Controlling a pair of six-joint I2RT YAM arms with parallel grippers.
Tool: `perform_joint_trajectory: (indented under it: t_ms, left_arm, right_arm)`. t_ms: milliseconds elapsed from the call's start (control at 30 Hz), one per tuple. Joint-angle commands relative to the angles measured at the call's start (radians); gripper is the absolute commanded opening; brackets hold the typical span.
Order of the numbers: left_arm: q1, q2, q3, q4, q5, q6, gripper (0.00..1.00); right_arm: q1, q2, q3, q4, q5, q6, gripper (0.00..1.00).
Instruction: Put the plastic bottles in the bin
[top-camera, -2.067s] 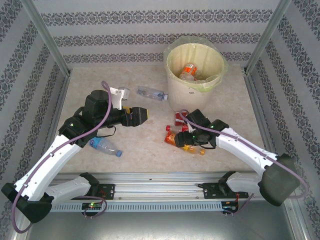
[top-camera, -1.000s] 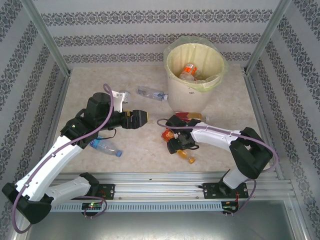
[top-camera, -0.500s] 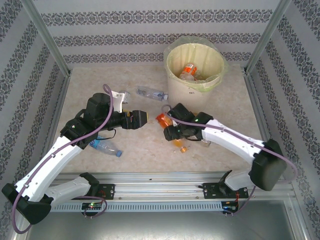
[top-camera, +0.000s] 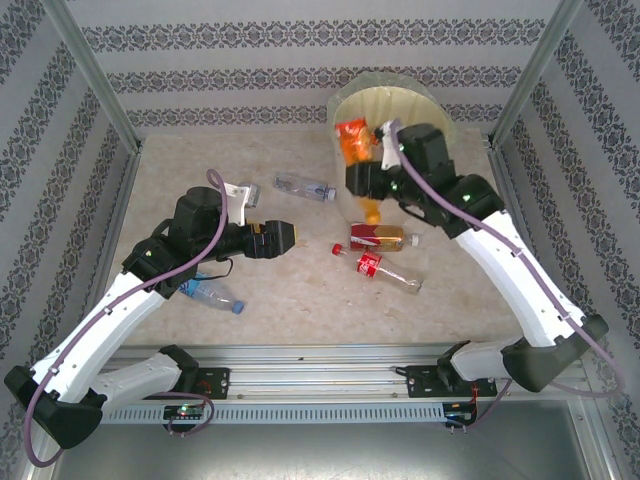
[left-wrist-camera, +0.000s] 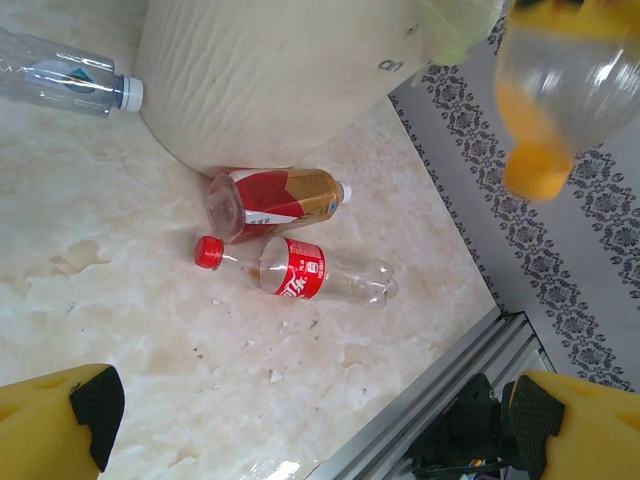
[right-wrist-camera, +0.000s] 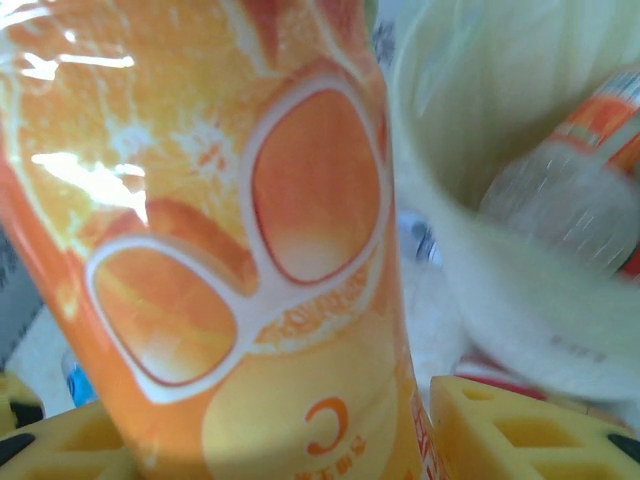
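Observation:
My right gripper (top-camera: 362, 172) is shut on an orange-labelled plastic bottle (top-camera: 352, 140), held in the air at the bin's left rim with its orange cap pointing down. The label (right-wrist-camera: 240, 250) sits between the yellow fingers (right-wrist-camera: 520, 430). The cream-white bin (top-camera: 400, 95) with its pale bag stands at the back; another bottle (right-wrist-camera: 570, 190) lies inside it. On the table lie a red-brown bottle (top-camera: 380, 236), a red-labelled cola bottle (top-camera: 385, 270), a clear bottle (top-camera: 303, 186) and a blue-labelled one (top-camera: 210, 292). My left gripper (top-camera: 280, 238) hovers open, empty, between them.
The left wrist view has the bin's wall (left-wrist-camera: 270, 80), the red-brown bottle (left-wrist-camera: 275, 197) against its foot and the cola bottle (left-wrist-camera: 300, 272) just in front. An aluminium rail (top-camera: 320, 360) runs along the near edge. Patterned walls and metal posts enclose the table.
My right gripper closed on the orange bottle on the table and lifted it up and back to the bin's left rim. The left arm has stayed still.

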Motion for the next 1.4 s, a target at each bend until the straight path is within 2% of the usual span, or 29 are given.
perform_joint_trajectory:
  t_ms: [0,300,500,767,933,1167,1367]
  left_arm:
    - [0.005,-0.027,-0.030,0.065,0.022,-0.013,1.00]
    - [0.006,-0.042,-0.047,0.153,0.062,-0.018,1.00]
    - [0.007,-0.061,-0.026,0.166,0.023,0.035,1.00]
    - [0.007,-0.065,0.032,0.229,-0.030,0.050,1.00]
    - [0.007,-0.056,0.055,0.280,-0.017,0.029,1.00]
    - [0.007,-0.057,0.077,0.312,-0.024,0.028,1.00]
    - [0.007,-0.062,0.093,0.321,-0.050,0.035,1.00]
  right_arm:
    - [-0.054,0.054,0.101,0.001,-0.032,-0.022,0.56]
    - [-0.174,0.220,0.361,0.037,0.001,0.061,0.56]
    - [-0.214,0.350,0.494,0.046,0.033,0.108,0.56]
    - [-0.247,0.457,0.535,0.079,0.079,0.219,0.56]
    - [-0.248,0.499,0.528,0.067,0.120,0.295,0.56]
    - [-0.241,0.526,0.473,0.109,0.130,0.340,0.60]
    - [-0.240,0.512,0.465,0.097,0.121,0.340,0.80]
